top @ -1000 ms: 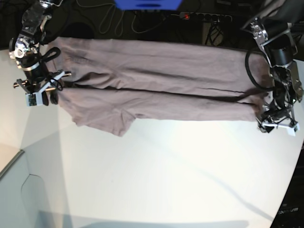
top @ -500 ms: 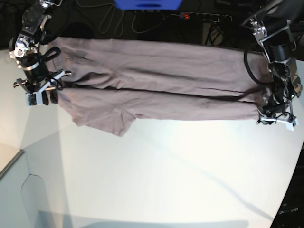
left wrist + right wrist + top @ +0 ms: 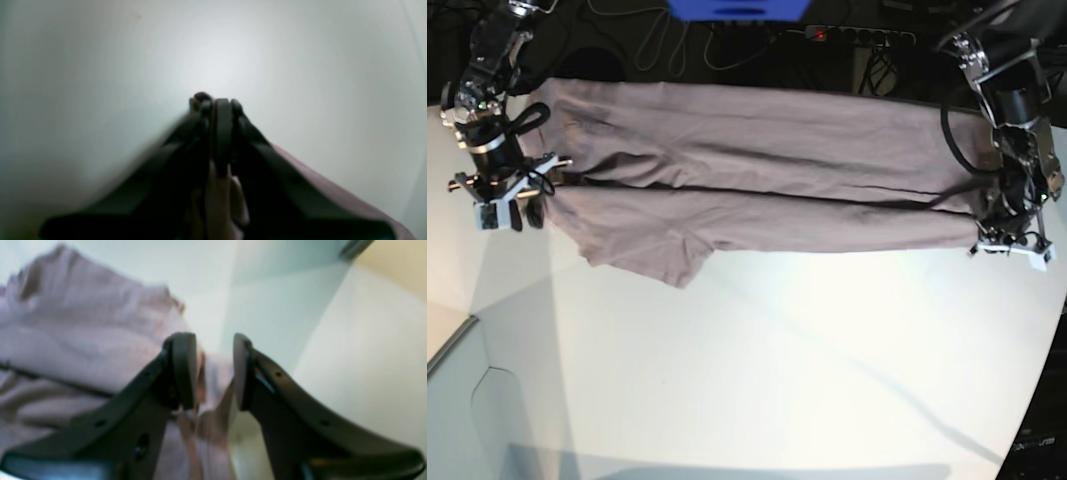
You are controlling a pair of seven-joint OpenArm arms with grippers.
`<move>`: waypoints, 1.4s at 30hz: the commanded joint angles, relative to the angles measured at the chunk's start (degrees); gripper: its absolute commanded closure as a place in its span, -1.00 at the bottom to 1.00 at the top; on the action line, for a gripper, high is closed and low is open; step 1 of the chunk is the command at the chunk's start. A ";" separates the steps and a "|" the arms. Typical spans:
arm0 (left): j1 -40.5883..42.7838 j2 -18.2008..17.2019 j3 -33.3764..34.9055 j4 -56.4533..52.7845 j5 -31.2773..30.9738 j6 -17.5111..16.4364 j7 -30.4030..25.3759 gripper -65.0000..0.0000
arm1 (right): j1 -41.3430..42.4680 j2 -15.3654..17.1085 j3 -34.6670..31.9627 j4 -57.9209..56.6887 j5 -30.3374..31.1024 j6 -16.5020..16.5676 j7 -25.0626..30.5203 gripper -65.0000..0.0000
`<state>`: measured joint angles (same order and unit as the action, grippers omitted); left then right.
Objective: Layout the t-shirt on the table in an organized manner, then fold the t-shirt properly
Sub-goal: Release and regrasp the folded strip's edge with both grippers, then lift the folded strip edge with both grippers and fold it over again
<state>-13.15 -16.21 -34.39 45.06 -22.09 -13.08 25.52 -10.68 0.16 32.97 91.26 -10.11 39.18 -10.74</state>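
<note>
A taupe t-shirt (image 3: 747, 170) is lying stretched across the far part of a white bench (image 3: 777, 370), its long axis running from 9 o'clock to 3 o'clock in the base view. A dark crease is running lengthwise through its middle, and one short sleeve (image 3: 652, 258) is pointing toward 7 o'clock off the near edge. The shirt's far edge is lying near the bench's far rim, where black cables and a power strip (image 3: 857, 35) are sitting against a dark background.

At the 3 o'clock end, the left pincer (image 3: 1007, 243) is pressing its jaws together on the shirt's corner; the left wrist view is showing a sliver of fabric (image 3: 220, 200) squeezed between them. At the 9 o'clock end, the right pincer (image 3: 512, 205) is standing with its jaws partly apart, straddling the shirt's edge (image 3: 206, 380); whether it is actually gripping the cloth, the blurred right wrist view is not showing.

The whole near half of the bench, from 4 o'clock round to 8 o'clock, is lying as bare white surface, with a curved edge at 4 o'clock.
</note>
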 commanded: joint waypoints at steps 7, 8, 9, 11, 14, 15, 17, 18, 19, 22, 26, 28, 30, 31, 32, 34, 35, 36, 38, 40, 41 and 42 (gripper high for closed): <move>-0.96 -1.16 -0.11 1.05 0.06 -0.24 -0.86 1.00 | 4.57 0.76 -2.86 -0.05 0.92 0.82 1.29 0.20; -0.96 -1.16 -0.11 1.05 0.06 -0.24 -0.86 1.00 | 5.18 1.37 -3.74 -0.93 0.92 0.82 1.29 0.15; -0.96 -1.16 -0.11 1.05 0.06 -0.24 -0.86 1.00 | 5.71 2.08 -4.88 -1.90 0.92 0.82 1.29 0.09; -0.96 -1.16 -0.11 1.05 0.15 -0.24 -0.86 1.00 | 6.85 3.04 -7.43 -4.89 0.92 0.82 1.29 -0.03; -0.96 -1.07 -0.11 1.05 0.15 -0.24 -0.86 1.00 | 9.40 4.36 -9.89 -10.34 0.83 0.82 1.29 -0.12; -0.96 -1.07 -0.11 1.05 0.15 -0.24 -0.86 1.00 | 10.55 4.36 -9.98 -12.01 0.83 0.82 1.29 -0.12; -0.88 -1.07 -0.11 1.05 0.15 -0.24 -0.86 1.00 | 12.83 4.36 -9.89 -15.53 0.83 0.82 1.29 -0.12; -0.88 -1.07 -0.11 1.05 0.15 -0.24 -0.86 1.00 | 13.89 4.36 -9.89 -17.20 0.83 0.82 1.29 -0.12; -0.70 -1.07 -0.11 1.05 0.15 -0.24 -0.86 1.00 | 14.68 4.36 -9.89 -18.43 0.83 0.82 1.29 -0.12; 0.18 -1.07 -0.11 1.05 0.15 -0.24 -0.86 1.00 | 16.87 4.54 -9.89 -21.68 0.83 0.82 1.29 -0.12; 0.27 -1.07 -0.11 1.05 0.15 -0.24 -0.86 1.00 | 19.78 5.15 -9.89 -27.04 0.83 0.82 1.29 -0.12; 0.36 -1.07 -0.11 1.05 0.15 -0.24 -0.86 1.00 | 21.01 5.33 -9.89 -30.12 0.83 0.82 1.29 -0.12; 0.36 -1.07 -0.11 1.05 0.15 -0.24 -0.86 1.00 | 21.36 6.21 -9.89 -31.88 0.83 0.82 1.29 -0.12; 0.36 -1.07 -0.11 1.05 0.15 -0.24 -0.86 1.00 | 21.36 6.21 -9.98 -32.32 0.83 0.82 1.29 -0.12; 0.36 -1.07 -0.11 1.05 0.15 -0.24 -0.86 1.00 | 21.36 6.21 -9.98 -32.67 0.83 0.82 1.29 -0.12; 0.36 -1.07 -0.11 1.05 0.15 -0.24 -0.86 1.00 | 21.36 6.21 -10.07 -33.46 0.83 0.82 1.29 -0.12; 0.36 -1.07 -0.03 1.05 0.15 -0.24 -0.86 1.00 | 21.45 6.21 -10.07 -33.99 0.83 0.82 1.29 -0.12; 0.36 -1.07 -0.03 1.05 0.15 -0.24 -0.86 1.00 | 21.62 6.21 -10.07 -34.78 0.83 0.82 1.29 -0.12; 0.36 -1.07 -0.03 1.05 0.15 -0.24 -0.86 1.00 | 22.41 6.30 -10.07 -37.07 0.83 0.82 1.29 -0.12; 0.36 -1.07 -0.03 1.05 0.15 -0.24 -0.86 1.00 | 22.50 6.47 -10.07 -39.09 0.83 0.82 1.38 -0.12; 0.36 -1.07 -0.03 1.05 0.15 -0.24 -0.86 1.00 | 22.50 6.83 -10.07 -39.44 0.83 0.82 1.38 -0.12; 0.36 -1.07 -0.03 1.05 0.15 -0.24 -0.86 1.00 | 22.41 6.91 -10.07 -39.44 0.83 0.82 1.38 -0.12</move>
<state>-12.10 -16.23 -34.39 45.32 -21.93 -13.28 25.06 11.35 6.39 22.79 51.42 -8.99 39.13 -8.56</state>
